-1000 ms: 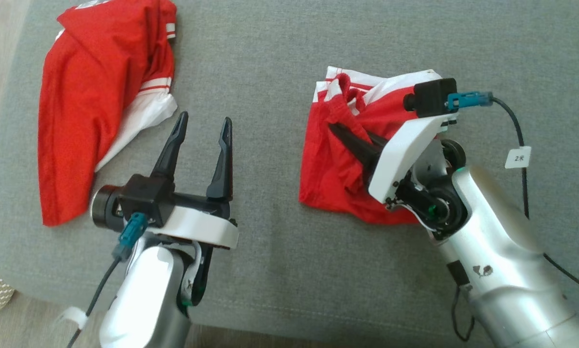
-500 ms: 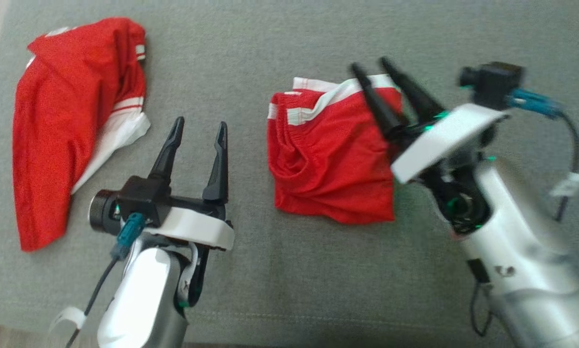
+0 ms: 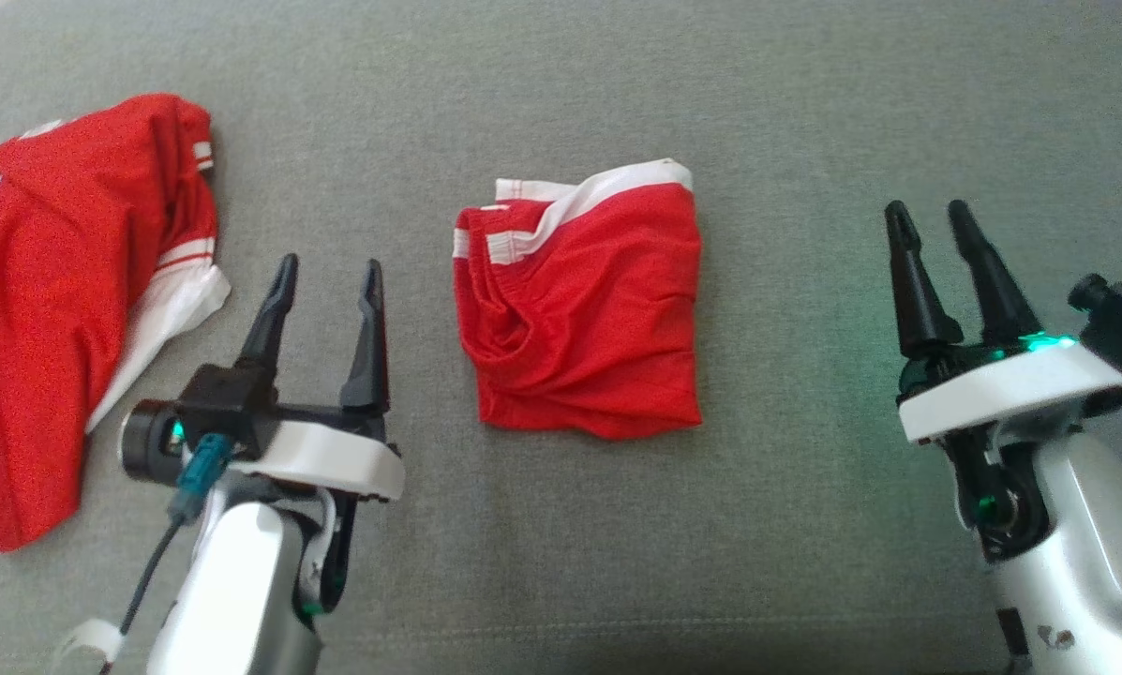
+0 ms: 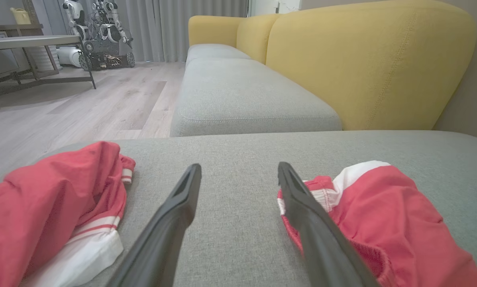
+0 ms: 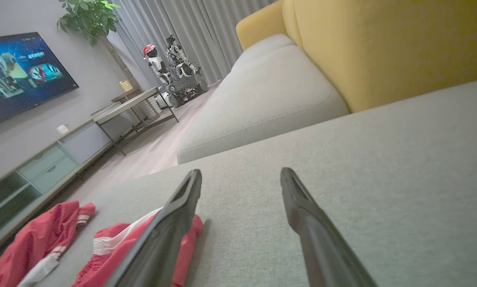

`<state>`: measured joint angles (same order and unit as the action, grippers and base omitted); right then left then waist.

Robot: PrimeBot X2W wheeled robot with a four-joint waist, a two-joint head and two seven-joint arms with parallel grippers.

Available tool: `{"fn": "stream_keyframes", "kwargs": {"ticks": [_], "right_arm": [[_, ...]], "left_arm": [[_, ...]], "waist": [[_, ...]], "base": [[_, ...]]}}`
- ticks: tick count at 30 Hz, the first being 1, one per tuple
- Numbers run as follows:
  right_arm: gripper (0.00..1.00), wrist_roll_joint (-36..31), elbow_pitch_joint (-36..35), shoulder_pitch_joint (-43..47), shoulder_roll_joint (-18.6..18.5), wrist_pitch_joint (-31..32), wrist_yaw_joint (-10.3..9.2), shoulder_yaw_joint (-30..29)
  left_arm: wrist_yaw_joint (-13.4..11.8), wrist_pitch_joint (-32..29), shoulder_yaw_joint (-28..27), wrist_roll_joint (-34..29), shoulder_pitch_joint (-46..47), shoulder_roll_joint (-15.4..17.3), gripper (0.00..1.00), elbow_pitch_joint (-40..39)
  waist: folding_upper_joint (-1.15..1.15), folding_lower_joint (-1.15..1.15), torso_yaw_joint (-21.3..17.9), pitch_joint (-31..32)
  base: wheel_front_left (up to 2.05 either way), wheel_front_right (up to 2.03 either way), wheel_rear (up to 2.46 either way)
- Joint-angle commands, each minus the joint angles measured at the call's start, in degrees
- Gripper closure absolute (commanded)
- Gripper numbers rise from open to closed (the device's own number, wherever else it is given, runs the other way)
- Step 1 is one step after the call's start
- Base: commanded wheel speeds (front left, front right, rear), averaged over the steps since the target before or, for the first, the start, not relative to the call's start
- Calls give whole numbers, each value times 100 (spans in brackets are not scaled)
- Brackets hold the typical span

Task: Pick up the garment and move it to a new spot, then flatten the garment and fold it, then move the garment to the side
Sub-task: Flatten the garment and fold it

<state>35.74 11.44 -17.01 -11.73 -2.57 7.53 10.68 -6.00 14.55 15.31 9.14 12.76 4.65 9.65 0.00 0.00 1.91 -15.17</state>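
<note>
Shorts point(image 3: 584, 323) in red mesh with a white waistband and white side stripes lie folded into a rough rectangle near the middle of the grey seat cushion point(image 3: 804, 112), well back from its front edge. The white band runs along their far edge, soft creases cross the near half, and one rounded fold bulges at the left. A crumpled red jersey point(image 3: 73, 281) with white trim lies apart from them, toward the cushion's left end.

A second ago the right gripper point(image 3: 927, 211) had its fingers pinched together in the cloth, the arm lying over the shorts' right half. It has since let go and drawn away to the right, so the whole garment is uncovered and lies flatter. The head camera has also swung, so both garments sit further left in its view.

The right gripper hangs over bare cushion, well clear of the shorts, fingers spread and pointing toward the yellow backrest point(image 4: 373, 63). The left gripper point(image 3: 328, 267) hovers between jersey and shorts, its fingers likewise apart and holding nothing, forearm rising from the front edge.
</note>
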Motion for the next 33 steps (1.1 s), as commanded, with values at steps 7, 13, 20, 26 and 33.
{"fn": "stream_keyframes", "kwargs": {"ticks": [7,13,20,26,33], "right_arm": [[0,-1320,-615,244,26,-483,-4,-299],[0,-1934,-1069,760,203,-426,-4,-595],[0,-2244,-1342,1273,349,-288,-4,-710],[0,-2402,-1410,1614,410,-177,-4,-690],[0,-2490,-1477,1843,455,-80,-4,-702]], "left_arm": [[17,45,-332,17,-81,229,0,-201],[5,34,-310,22,-374,328,0,-356],[-57,-37,-296,71,-812,399,0,-573],[-71,-145,-271,158,-1177,458,0,-649],[-10,-212,-254,279,-1410,518,0,-637]], "waist": [[0,0,-179,247],[0,0,-234,480],[0,0,-270,749],[0,0,-258,1108],[0,0,-263,1360]], "base": [[0,0,0],[0,0,0],[0,0,0],[0,0,0],[0,0,0]]}}
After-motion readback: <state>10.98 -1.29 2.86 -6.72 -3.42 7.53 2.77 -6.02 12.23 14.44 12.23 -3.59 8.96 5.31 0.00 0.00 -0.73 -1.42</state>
